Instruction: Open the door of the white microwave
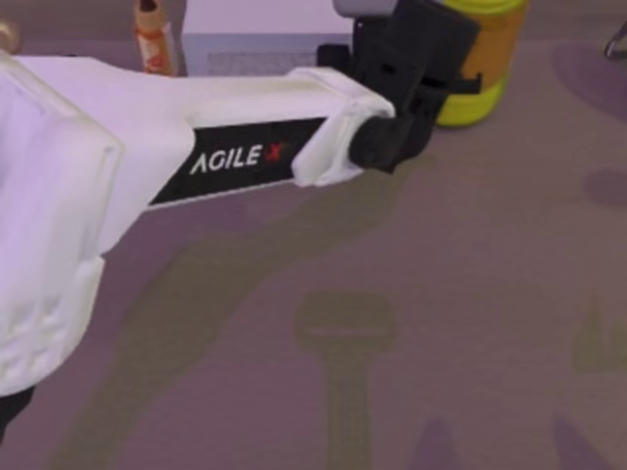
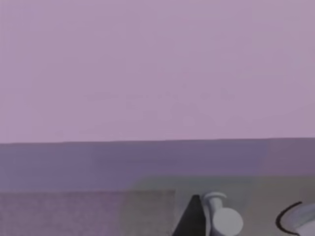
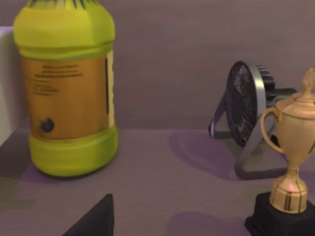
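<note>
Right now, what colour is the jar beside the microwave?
Yellow-green with an orange-brown label; the jar shows best in the right wrist view.

overhead view downward, wrist views low, close

left arm (image 1: 147, 147): white shell; black AGILEX strip | black wrist

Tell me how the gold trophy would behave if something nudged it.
The trophy would probably tip rather than slide: it stands tall, with a wide cup on a narrow stem over a small black base. It looks rigid. Once on its side, the round cup might let it roll.
</note>
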